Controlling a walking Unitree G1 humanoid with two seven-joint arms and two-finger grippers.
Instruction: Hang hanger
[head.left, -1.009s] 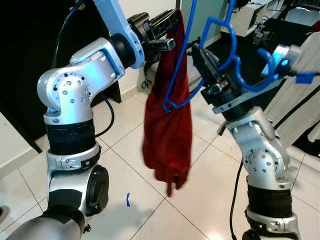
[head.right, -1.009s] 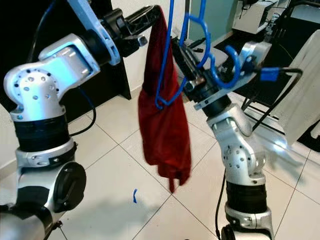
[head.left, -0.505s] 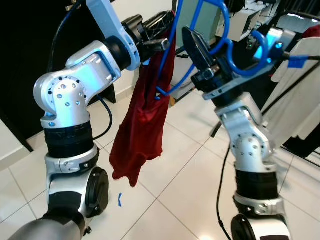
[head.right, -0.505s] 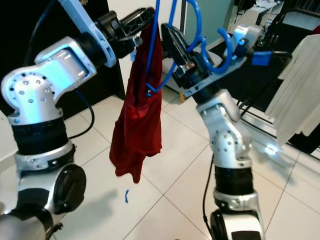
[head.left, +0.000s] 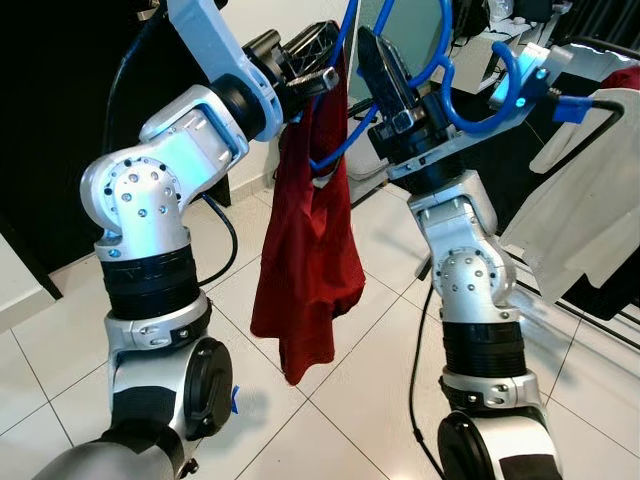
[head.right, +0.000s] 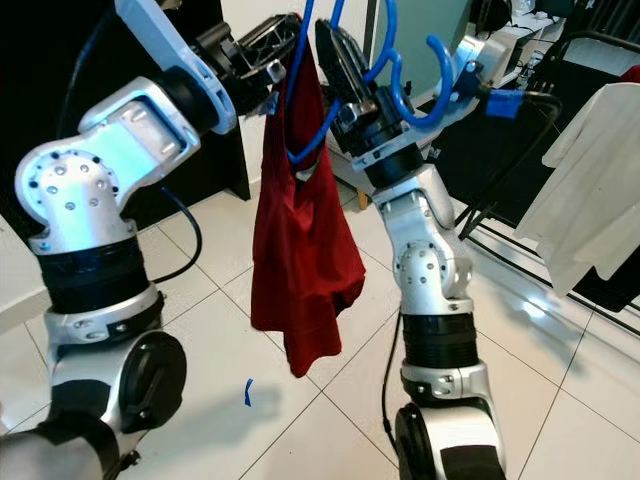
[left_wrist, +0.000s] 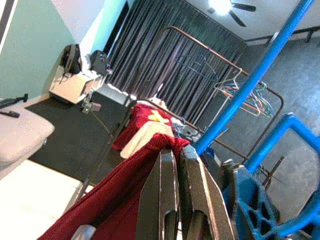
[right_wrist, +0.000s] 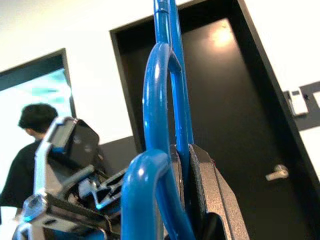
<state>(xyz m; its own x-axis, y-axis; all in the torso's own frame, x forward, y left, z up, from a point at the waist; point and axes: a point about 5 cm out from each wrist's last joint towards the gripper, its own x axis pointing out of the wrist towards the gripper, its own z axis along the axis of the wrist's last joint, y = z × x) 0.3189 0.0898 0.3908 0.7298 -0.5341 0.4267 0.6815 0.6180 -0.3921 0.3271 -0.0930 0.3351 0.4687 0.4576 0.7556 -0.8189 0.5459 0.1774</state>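
A dark red garment (head.left: 308, 250) hangs in front of me, above the tiled floor. My left gripper (head.left: 322, 52) is raised and shut on its top edge; in the left wrist view the fingers (left_wrist: 165, 195) pinch the red cloth (left_wrist: 125, 200). A blue wire hanger (head.left: 328, 158) passes across the garment's upper part, its lower corner against the cloth. My right gripper (head.left: 372, 50), just right of the left one, is shut on the hanger's upper wires (right_wrist: 164, 100).
A white garment (head.left: 580, 200) hangs on a black rack at the right. A dark doorway (head.left: 60, 120) stands at the left. A clothes rail with several hangers (left_wrist: 240, 90) is farther off. A person (right_wrist: 30, 145) stands behind. Blue tape (head.right: 248, 392) marks the floor.
The camera has shifted. The red garment swung out to the left half a second ago and now hangs straighter again. Both grippers keep their hold, still close together.
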